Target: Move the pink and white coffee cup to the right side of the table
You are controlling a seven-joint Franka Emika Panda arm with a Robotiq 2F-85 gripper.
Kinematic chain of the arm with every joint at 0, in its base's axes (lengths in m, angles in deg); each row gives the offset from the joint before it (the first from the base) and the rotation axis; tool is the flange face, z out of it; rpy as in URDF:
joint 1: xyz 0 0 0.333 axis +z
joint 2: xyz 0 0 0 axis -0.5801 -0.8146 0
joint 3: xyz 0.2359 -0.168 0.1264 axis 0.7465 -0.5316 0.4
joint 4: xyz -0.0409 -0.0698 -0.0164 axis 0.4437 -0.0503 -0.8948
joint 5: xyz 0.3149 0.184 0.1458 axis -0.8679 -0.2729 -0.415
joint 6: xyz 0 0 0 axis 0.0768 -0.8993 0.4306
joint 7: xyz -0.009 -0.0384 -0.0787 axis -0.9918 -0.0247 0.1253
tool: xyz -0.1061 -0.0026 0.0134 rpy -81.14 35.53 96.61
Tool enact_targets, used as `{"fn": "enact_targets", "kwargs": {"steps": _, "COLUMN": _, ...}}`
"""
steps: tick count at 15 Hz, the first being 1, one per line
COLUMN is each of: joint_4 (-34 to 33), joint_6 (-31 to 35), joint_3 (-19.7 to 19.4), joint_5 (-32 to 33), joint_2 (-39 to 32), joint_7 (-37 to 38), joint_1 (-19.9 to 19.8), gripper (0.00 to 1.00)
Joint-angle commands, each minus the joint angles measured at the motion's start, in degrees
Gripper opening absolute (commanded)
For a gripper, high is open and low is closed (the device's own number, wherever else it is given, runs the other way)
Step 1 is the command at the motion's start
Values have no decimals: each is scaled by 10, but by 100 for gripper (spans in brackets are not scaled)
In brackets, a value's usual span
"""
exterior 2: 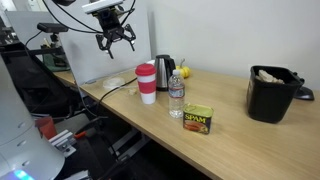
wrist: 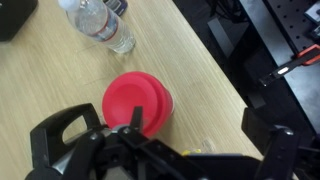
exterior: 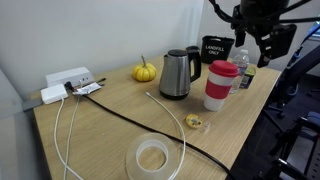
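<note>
The pink and white coffee cup stands upright near an edge of the light wood table, beside the kettle. It also shows in an exterior view. In the wrist view I see its red-pink lid from above. My gripper hangs high above the cup, open and empty, and it also shows in an exterior view. In the wrist view its fingers are spread wide, with the lid at the left one.
A steel kettle, a small pumpkin, a tape roll, a power strip and cables lie on the table. A clear water bottle, a Spam can and a black bin stand beyond the cup.
</note>
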Motion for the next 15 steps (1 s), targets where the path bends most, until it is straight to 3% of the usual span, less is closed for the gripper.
{"fn": "enact_targets", "kwargs": {"steps": 1, "joint_4": -13, "joint_6": -11, "joint_3": 31, "joint_5": 45, "joint_2": -17, "joint_7": -17, "joint_1": 22, "gripper": 100}}
{"fn": "enact_targets", "kwargs": {"steps": 6, "joint_4": -13, "joint_6": 2, "joint_3": 70, "joint_5": 149, "joint_2": -56, "joint_7": -30, "joint_1": 48, "gripper": 100}}
{"fn": "enact_targets", "kwargs": {"steps": 15, "joint_4": -14, "joint_6": -11, "joint_3": 88, "joint_5": 241, "joint_2": -133, "joint_7": -43, "joint_1": 70, "gripper": 100}}
